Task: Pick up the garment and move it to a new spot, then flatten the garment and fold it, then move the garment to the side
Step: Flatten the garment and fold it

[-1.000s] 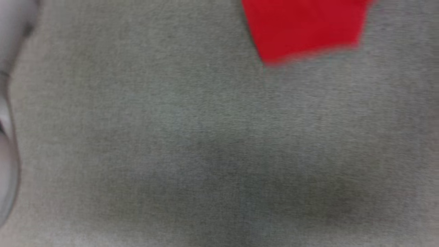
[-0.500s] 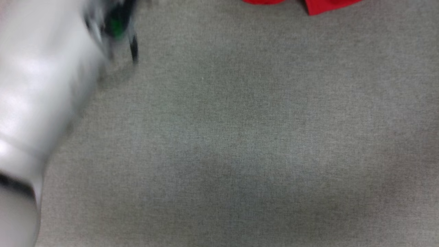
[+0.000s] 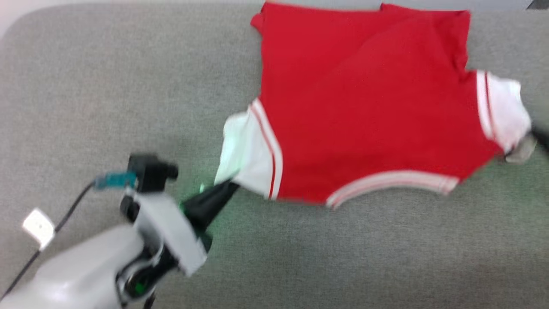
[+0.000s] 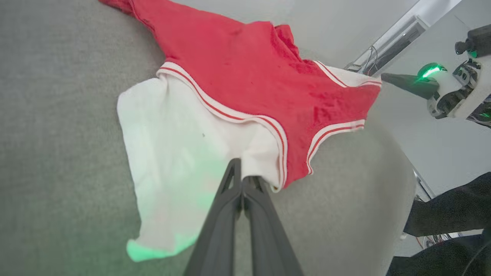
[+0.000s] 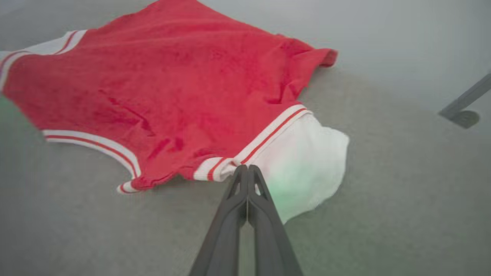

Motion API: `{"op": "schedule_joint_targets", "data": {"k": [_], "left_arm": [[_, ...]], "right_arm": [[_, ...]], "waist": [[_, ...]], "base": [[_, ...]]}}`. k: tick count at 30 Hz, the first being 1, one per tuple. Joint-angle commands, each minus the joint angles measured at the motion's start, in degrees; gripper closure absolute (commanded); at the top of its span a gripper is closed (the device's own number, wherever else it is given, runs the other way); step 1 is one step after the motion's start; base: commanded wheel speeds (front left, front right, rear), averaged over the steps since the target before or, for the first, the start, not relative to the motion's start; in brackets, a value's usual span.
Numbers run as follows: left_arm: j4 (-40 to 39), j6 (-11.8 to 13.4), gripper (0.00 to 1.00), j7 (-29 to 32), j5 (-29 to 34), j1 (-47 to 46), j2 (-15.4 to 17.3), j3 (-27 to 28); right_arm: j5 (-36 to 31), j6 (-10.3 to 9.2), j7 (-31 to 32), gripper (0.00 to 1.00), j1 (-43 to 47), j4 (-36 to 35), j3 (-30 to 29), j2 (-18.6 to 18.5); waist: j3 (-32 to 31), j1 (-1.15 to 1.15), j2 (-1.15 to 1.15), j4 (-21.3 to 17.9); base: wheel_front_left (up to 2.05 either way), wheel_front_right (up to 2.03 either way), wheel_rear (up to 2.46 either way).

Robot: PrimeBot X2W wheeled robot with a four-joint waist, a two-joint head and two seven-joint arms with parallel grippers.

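Observation:
The garment [image 3: 364,107] is held spread by both grippers, its near end off the grey cloth-covered surface [image 3: 107,86], plain red side up, with a white sleeve at each side. My left gripper [image 3: 231,184] is shut on the lower edge of the left sleeve [image 4: 180,145]; its tips [image 4: 238,168] pinch the cloth by the striped seam. My right gripper [image 5: 247,168] is shut on the garment [image 5: 172,88] where the other sleeve [image 5: 307,161] meets the striped trim. In the head view that gripper [image 3: 532,139] is a blur at the right edge. The hem beside it is slightly raised. No lettering shows.
The grey surface has a rounded far-left corner [image 3: 17,21] and drops off to a pale floor [image 4: 441,145]. A cable with a white tag [image 3: 38,227] hangs off my left arm. A person's dark clothing [image 4: 452,214] is beyond the surface. A grey stand foot [image 5: 460,115] rests on the floor.
The head camera has swung: earlier it showed blurred grey surface with a red edge at the top, now the whole garment and my left gripper at its sleeve.

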Motion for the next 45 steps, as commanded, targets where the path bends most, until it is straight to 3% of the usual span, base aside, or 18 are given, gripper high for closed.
{"op": "schedule_joint_targets", "data": {"k": [1, 11, 26, 29, 33, 39, 45], "left_arm": [[-1.9, 0.0, 1.0, -0.2, 0.1, 2.6, 1.9, -0.2], [-10.5, 0.1, 1.0, 2.2, 1.6, 12.6, 9.2, -1.4], [-26.2, 5.1, 1.0, 6.9, -3.4, 21.3, 20.5, -1.6], [-25.3, 5.7, 1.0, 7.8, -2.9, 20.6, 18.9, -1.6], [-20.8, 4.4, 1.0, 7.0, -3.3, 19.4, 13.8, -1.0], [-10.6, 3.1, 1.0, 7.2, -2.5, 18.8, 6.4, -1.1], [-4.5, 2.1, 1.0, 6.9, -2.7, 19.0, 2.4, -1.3]], "right_arm": [[0.4, -0.09, 1.1, 1.0, 3.6, -3.1, 0.2, -1.7], [2.8, -0.08, 6.9, 1.0, 18.2, -18.3, 0.5, -7.9], [6.2, -0.09, 14.8, 1.0, 30.7, -29.9, 0.0, -13.2], [4.2, -0.08, 13.8, 1.0, 30.5, -27.8, -1.5, -12.9], [1.1, -0.09, 13.0, 1.0, 30.1, -22.6, -3.3, -9.3], [-5.4, -0.09, 15.1, 1.0, 29.8, -13.8, -3.7, -2.0], [-9.3, -0.28, 14.9, 1.0, 29.7, -7.5, -4.5, 5.6]], "waist": [[-1.4, 0.0, 0.0, -0.6], [-2.5, 0.0, 0.0, -1.6], [-2.5, 0.0, 0.0, -1.1], [-2.1, 0.0, 0.0, -0.8], [-1.8, 0.0, 0.0, -0.7], [-1.2, 0.0, 0.0, -0.7], [-0.4, 0.0, 0.0, -1.1]], "base": [[0.0, 0.0, 0.0], [0.0, 0.0, 0.0], [0.0, 0.0, 0.0], [0.0, 0.0, 0.0], [0.0, 0.0, 0.0], [0.0, 0.0, 0.0], [0.0, 0.0, 0.0]]}}
